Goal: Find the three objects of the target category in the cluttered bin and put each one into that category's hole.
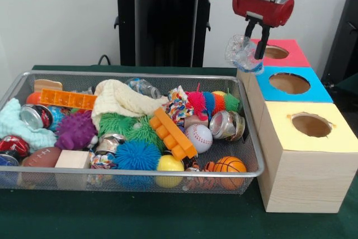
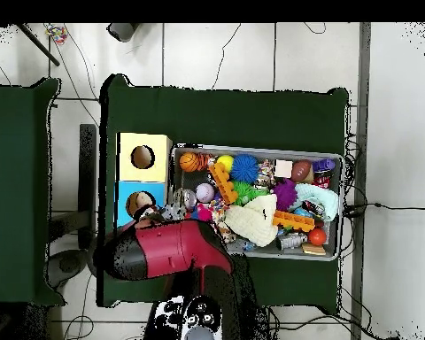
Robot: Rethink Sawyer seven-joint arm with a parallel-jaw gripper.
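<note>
My red gripper (image 1: 254, 46) hangs at the upper right, shut on a crushed clear plastic bottle (image 1: 240, 53). The bottle is in the air over the near left edge of the red box (image 1: 293, 54), just behind the blue box (image 1: 319, 90) and its round hole (image 1: 289, 83). Another clear bottle (image 1: 142, 88) lies at the back of the wire bin (image 1: 140, 74). In the overhead view the arm covers the red box, and the held bottle (image 2: 170, 212) shows between the blue box (image 2: 124, 191) and the bin (image 2: 251, 149).
A yellow box (image 1: 335, 138) with a hole stands nearest the camera. The bin is packed with balls, crushed cans (image 1: 226, 124), orange bricks (image 1: 170, 132), a cream cloth (image 1: 120, 99) and spiky toys. The boxes stand against the bin's right side.
</note>
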